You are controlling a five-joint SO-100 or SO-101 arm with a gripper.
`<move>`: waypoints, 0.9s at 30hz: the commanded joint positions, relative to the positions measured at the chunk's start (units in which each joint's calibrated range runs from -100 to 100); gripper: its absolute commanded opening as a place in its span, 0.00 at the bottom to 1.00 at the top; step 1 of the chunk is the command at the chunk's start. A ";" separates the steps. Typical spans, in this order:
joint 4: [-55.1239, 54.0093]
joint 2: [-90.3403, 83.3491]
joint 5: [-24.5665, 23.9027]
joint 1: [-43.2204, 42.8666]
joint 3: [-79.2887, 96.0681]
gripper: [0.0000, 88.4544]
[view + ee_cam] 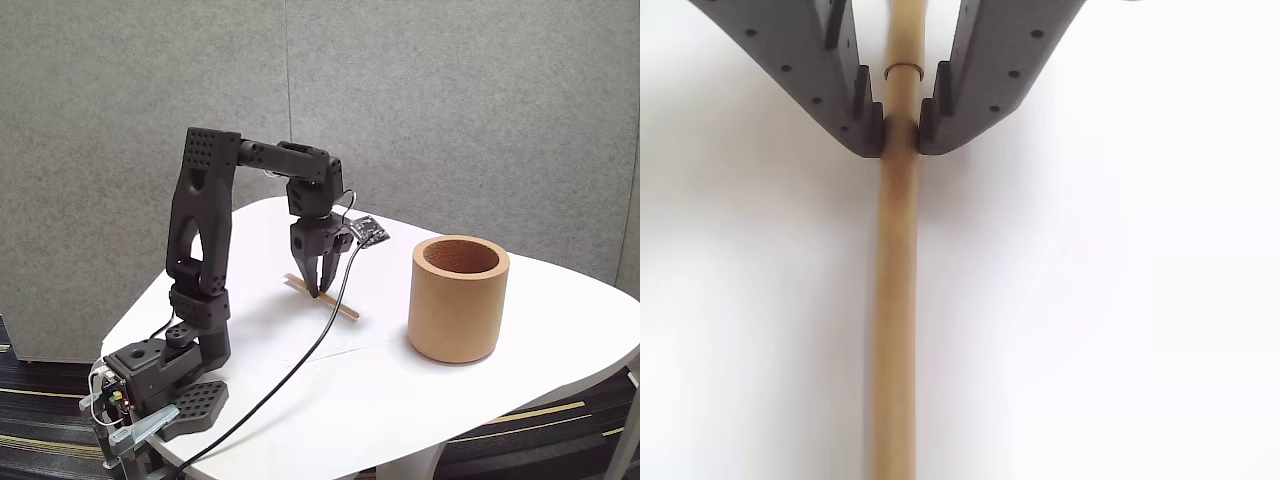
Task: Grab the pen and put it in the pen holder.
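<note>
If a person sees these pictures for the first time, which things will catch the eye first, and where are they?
In the fixed view, the black arm on the left of the white table bends down so its gripper meets the pen lying flat at the table's middle. To the right stands the big tan pen holder, upright and apart. The wrist view shows both fingertips pressed against the pen.

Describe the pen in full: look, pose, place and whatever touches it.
The pen is a thin, straight, light-brown stick that looks wooden, with a faint ring near one end in the wrist view. In the fixed view it lies flat on the white table, slanting, left of the tan cup and apart from it. The black gripper straddles it, both fingertips pressed against its sides. A black cable crosses by it.
</note>
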 commanded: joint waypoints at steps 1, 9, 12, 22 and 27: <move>-0.08 -2.17 0.23 1.67 -7.76 0.00; 0.17 -8.92 0.29 1.23 -24.73 0.00; 0.17 -11.44 0.29 0.50 -29.60 0.00; 0.17 -23.56 7.60 0.50 -34.39 0.00; 0.17 -28.52 14.45 2.55 -34.39 0.00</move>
